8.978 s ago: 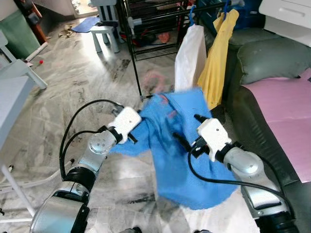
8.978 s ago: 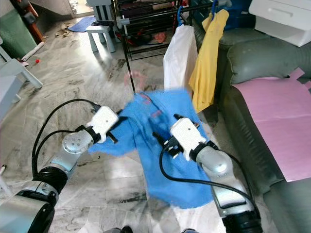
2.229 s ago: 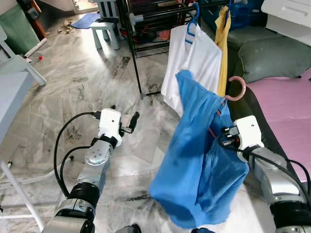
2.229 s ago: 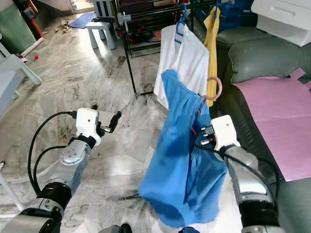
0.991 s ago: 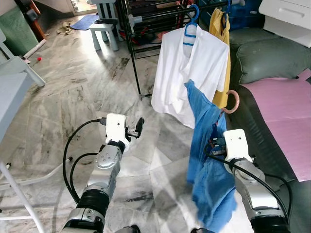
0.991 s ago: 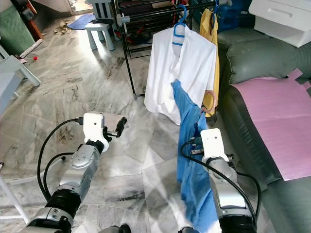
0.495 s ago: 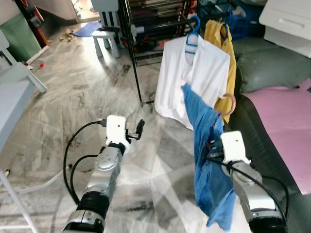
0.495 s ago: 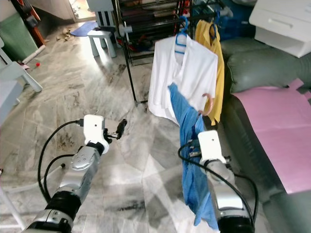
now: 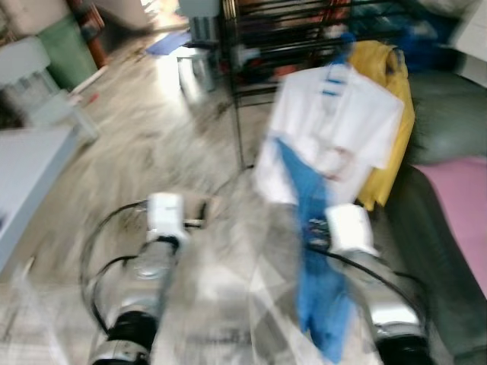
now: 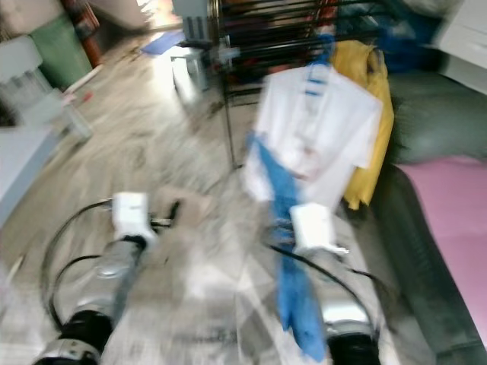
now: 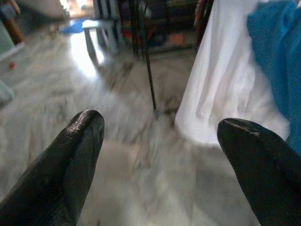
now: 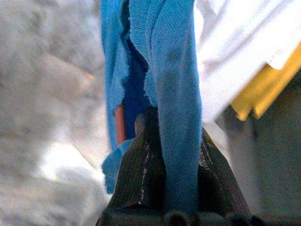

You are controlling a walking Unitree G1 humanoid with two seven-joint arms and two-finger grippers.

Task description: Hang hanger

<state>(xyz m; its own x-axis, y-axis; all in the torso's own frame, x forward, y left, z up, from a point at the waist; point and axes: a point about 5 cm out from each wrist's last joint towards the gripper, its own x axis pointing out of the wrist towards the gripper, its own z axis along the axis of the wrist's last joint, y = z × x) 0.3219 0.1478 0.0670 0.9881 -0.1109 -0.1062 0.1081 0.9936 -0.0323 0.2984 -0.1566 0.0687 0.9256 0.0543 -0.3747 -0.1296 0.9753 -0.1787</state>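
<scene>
Two head views, both smeared with motion blur. At centre right of the frame, right gripper, fingers pinched together on a blue knit garment. Beside those black fingers, a thin reddish-pink strip tucked into the blue folds, seemingly part of the pink plastic hanger. Draped down from there towards the lower edge of the frame, the blue cloth in one long narrow fall, just above the grey marble floor. Just above the right gripper, a faint pink curve, the hanger's hook, raised against a white short-sleeved shirt; cannot tell whether touching it. In the upper middle of the frame, the white shirt on a blue hanger, hung from a black metal clothes rack. Close beside it on the right, a yellow garment on the same rack. Further right, a dark green sofa with a pink sheet along the right edge.

At lower left, left gripper held low over the floor, claw spread wide and gripping nothing, pointed towards the rack's leg and the white shirt's hem. In the upper left, a small pale stool on the floor.
</scene>
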